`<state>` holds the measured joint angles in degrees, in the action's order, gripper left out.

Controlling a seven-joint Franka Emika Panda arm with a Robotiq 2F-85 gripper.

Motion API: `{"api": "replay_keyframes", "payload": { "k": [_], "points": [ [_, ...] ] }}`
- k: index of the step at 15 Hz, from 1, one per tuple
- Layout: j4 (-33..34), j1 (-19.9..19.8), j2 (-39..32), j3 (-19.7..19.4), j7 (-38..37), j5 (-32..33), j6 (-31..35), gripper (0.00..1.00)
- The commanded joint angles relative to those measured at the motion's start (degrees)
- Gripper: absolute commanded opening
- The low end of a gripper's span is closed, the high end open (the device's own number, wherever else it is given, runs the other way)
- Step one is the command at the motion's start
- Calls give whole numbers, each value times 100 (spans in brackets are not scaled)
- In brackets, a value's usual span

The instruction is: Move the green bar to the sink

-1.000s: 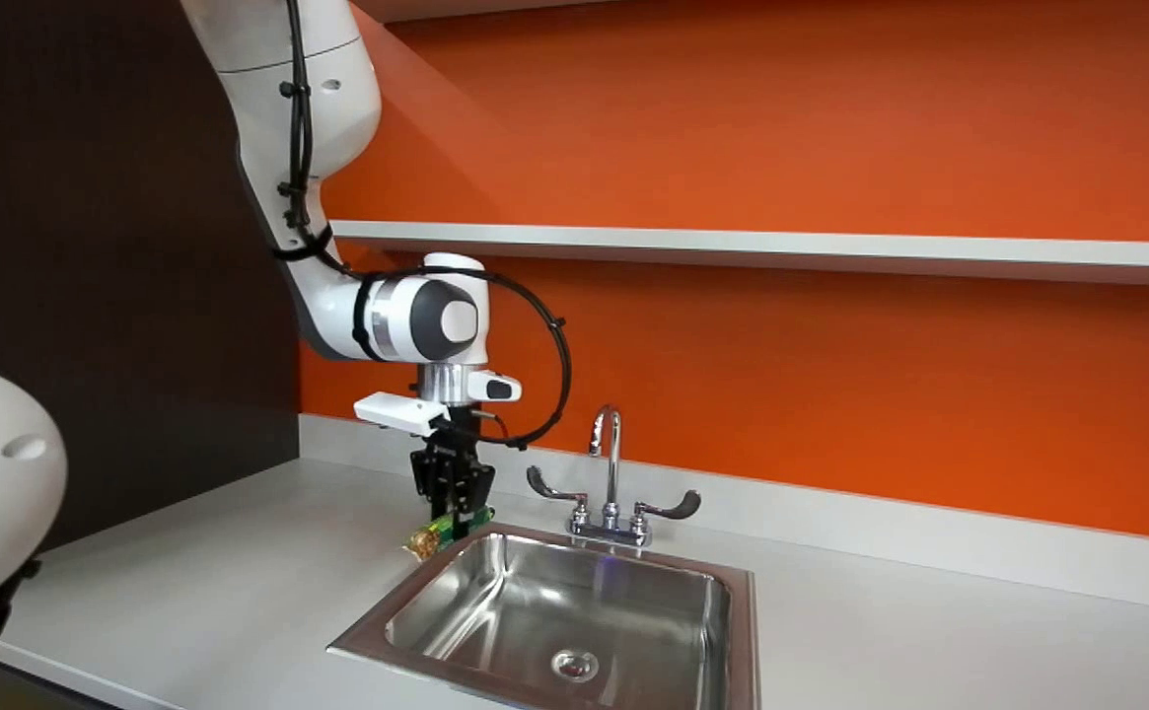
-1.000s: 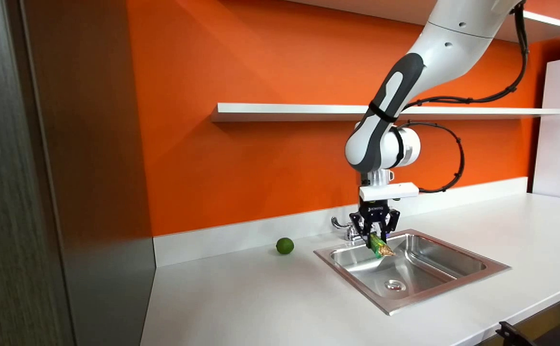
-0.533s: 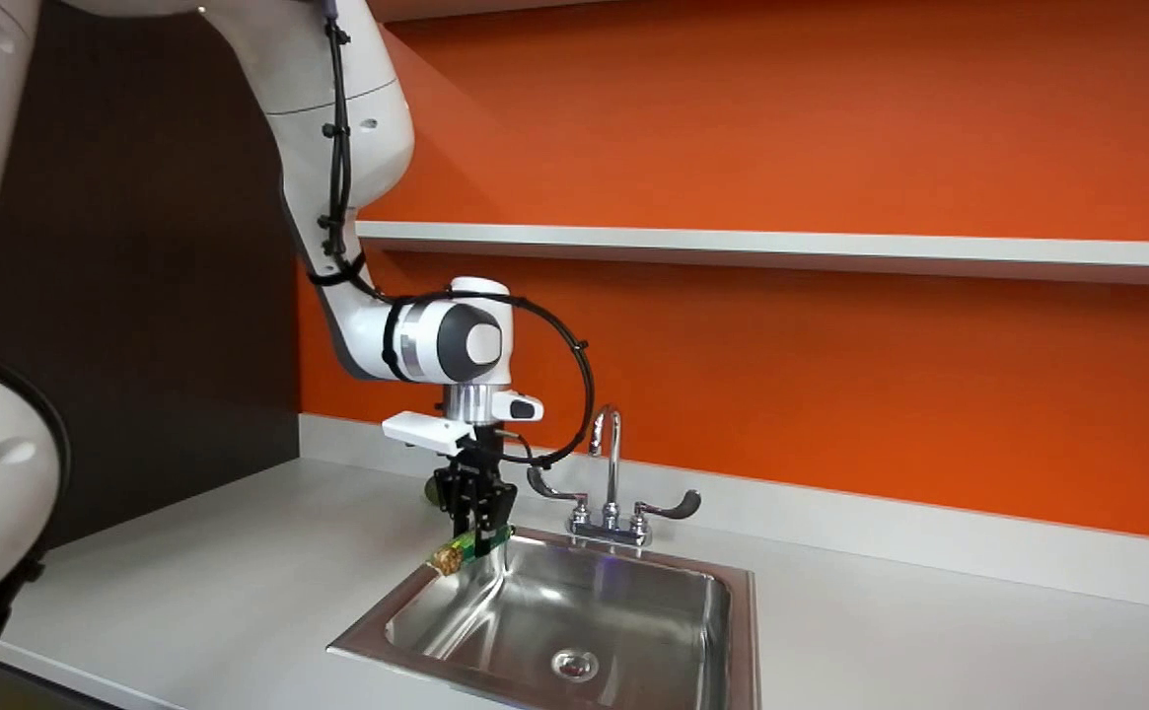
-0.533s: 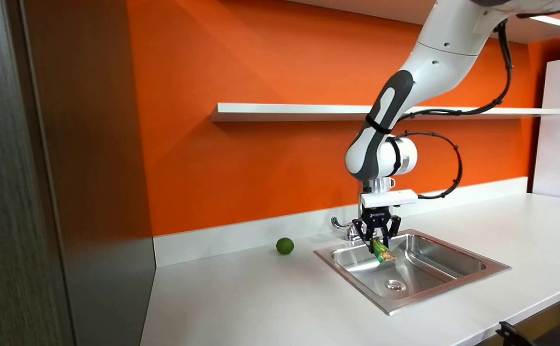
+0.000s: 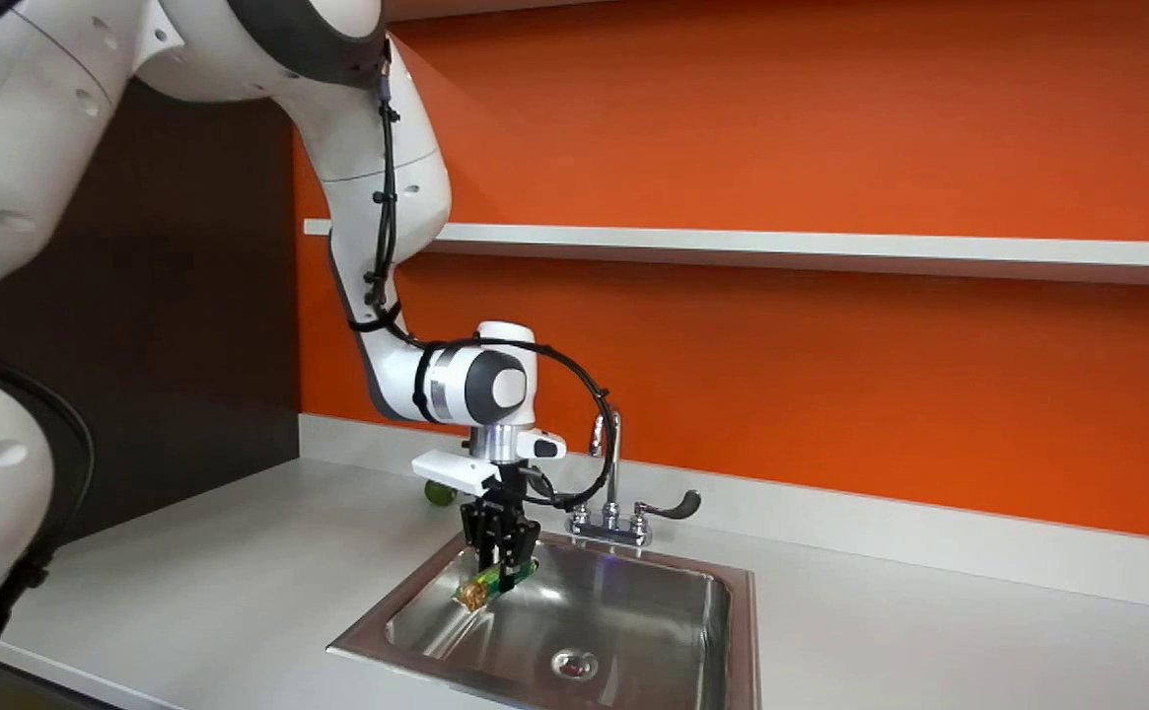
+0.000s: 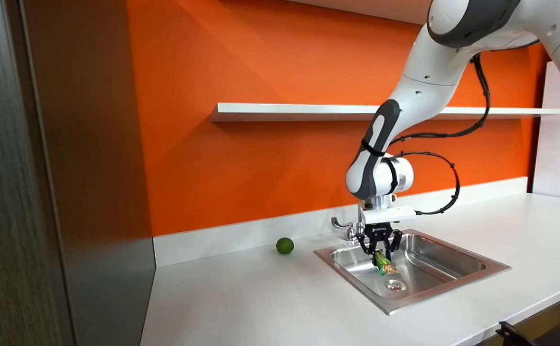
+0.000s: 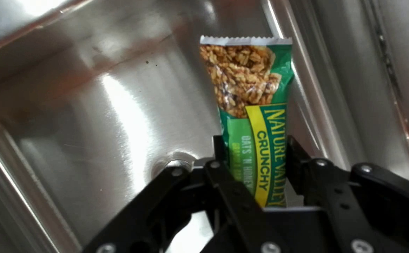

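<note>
The green bar is a wrapped granola bar with a yellow stripe and an oat picture at one end. It shows in both exterior views. My gripper is shut on it, one finger on each long side, with the oat end sticking out. The bar's near end is hidden by the gripper. In both exterior views the gripper points down over the left part of the steel sink. The basin floor shows below the bar. I cannot tell the exact gap to it.
A chrome faucet stands behind the sink, close to the gripper; its handle also shows in an exterior view. A round green fruit lies on the counter left of the sink. A white shelf runs along the orange wall.
The gripper, holding the bar, has moved lower and further in over the sink, from near its back left rim to above the basin. The round green fruit has come into sight behind it.
</note>
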<state>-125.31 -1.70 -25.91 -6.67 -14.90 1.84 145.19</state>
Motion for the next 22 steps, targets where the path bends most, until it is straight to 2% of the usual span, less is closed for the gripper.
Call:
{"api": "replay_keyframes", "payload": {
  "k": [1,10,22],
  "points": [
    [358,-149,-437,21,205,-187,130,18],
    [714,-249,-1138,67,280,-446,371,18],
    [929,-245,-1479,79,283,-505,392,18]
  ]
}}
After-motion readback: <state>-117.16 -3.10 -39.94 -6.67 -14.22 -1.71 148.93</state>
